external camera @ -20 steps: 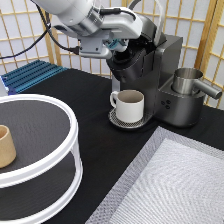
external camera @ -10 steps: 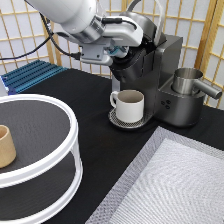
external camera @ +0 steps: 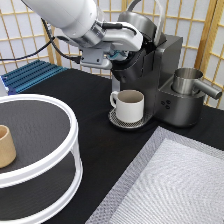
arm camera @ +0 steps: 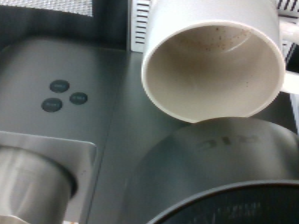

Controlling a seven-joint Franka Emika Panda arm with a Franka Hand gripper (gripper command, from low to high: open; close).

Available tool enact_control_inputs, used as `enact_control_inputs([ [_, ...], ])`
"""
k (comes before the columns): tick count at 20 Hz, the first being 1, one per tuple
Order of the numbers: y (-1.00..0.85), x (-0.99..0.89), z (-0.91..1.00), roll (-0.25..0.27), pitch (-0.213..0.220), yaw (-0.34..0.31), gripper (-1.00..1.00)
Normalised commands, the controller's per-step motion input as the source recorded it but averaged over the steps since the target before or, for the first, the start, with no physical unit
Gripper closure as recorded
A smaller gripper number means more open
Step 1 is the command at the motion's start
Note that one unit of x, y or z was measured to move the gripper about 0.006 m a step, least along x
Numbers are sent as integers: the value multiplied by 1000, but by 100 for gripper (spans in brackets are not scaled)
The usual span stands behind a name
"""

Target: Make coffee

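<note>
Black table [external camera: 90, 115], end effector [external camera: 119, 54] at the coffee machine [external camera: 160, 75] top above the mug [external camera: 130, 105]; finger state unclear; best kept centred.

Staged robot-lab kitchen set, black tabletop [external camera: 95, 125], wood-and-paper shoji screens [external camera: 195, 20] at twelve o'clock, grey coffee machine [external camera: 167, 75], white two-tier round shelf [external camera: 60, 165] at eight o'clock.

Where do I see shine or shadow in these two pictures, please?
Exterior view: soft, even light; the steel cup on the coffee machine carries bright highlights, the mug is evenly lit, and the pincer sits at the machine's top. Wrist view: the mug's inside is darker on one side, and the machine's grey surface has a dull sheen.
</note>
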Motion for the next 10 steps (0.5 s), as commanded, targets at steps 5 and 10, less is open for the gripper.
enact_control_inputs([
  [5, 363, 0, 225, -342, 0, -45, 100],
  [10, 366, 121, 265, -254, 10, -15, 100],
])
